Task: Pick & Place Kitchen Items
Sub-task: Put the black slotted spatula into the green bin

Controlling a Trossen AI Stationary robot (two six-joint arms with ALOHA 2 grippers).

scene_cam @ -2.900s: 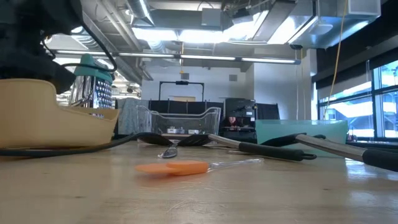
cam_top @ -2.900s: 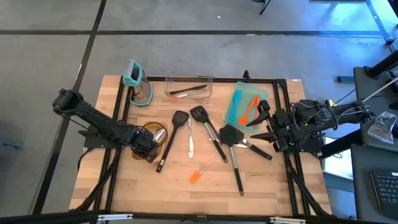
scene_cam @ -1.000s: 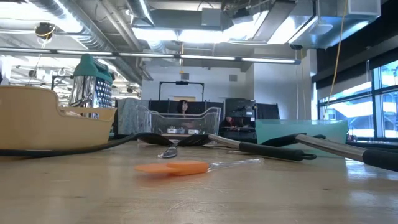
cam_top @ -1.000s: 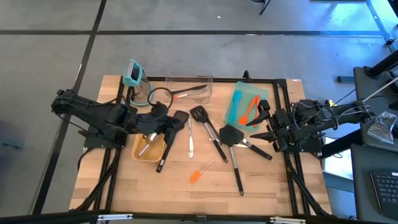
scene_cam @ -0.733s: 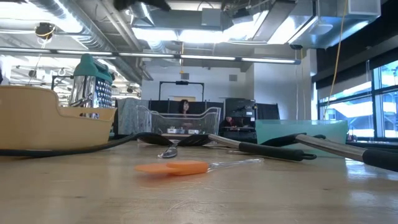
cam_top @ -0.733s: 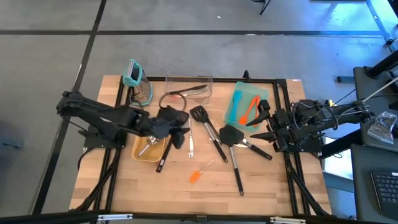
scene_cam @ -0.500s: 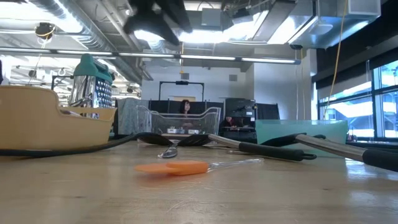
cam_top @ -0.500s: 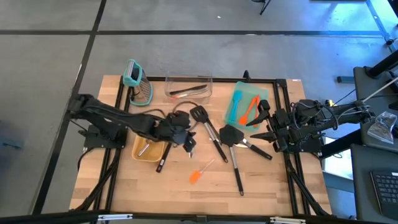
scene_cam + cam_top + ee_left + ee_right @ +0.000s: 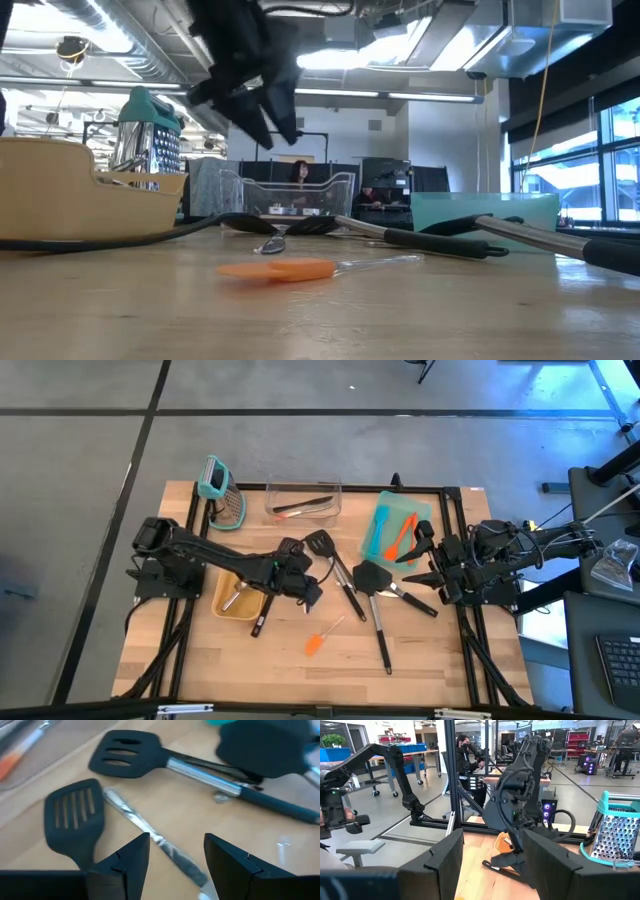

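left tool (image 9: 306, 591) extended over the middle of the wooden tabletop (image 9: 190, 660), fingers apart and empty, hanging above the thin silver metal utensil (image 9: 155, 840) that lies flat between the two black slotted turners (image 9: 75, 815). fingers set either side of the metal strip's line, probably to straddle it for a pinch across its narrow width; contact not yet made.

right tool (image 9: 425, 565) parked at the right edge of the tabletop, fingers apart, holding nothing, clear of the working area.

remaining kitchen items spread across the tabletop: an orange silicone spatula with clear handle (image 9: 322, 637) nearer the front, another black turner (image 9: 375, 580) right of centre, orange and teal pieces already in the teal tray (image 9: 420, 512) at far right. clear plastic bin (image 9: 270, 490) at far centre holds a dark utensil; tan plastic bin (image 9: 222, 600) at left holds metal pieces, just beside the left arm. teal-handled metal grater (image 9: 222, 492) stands at far left.

flat lie of the strip calls for a low, careful descent.
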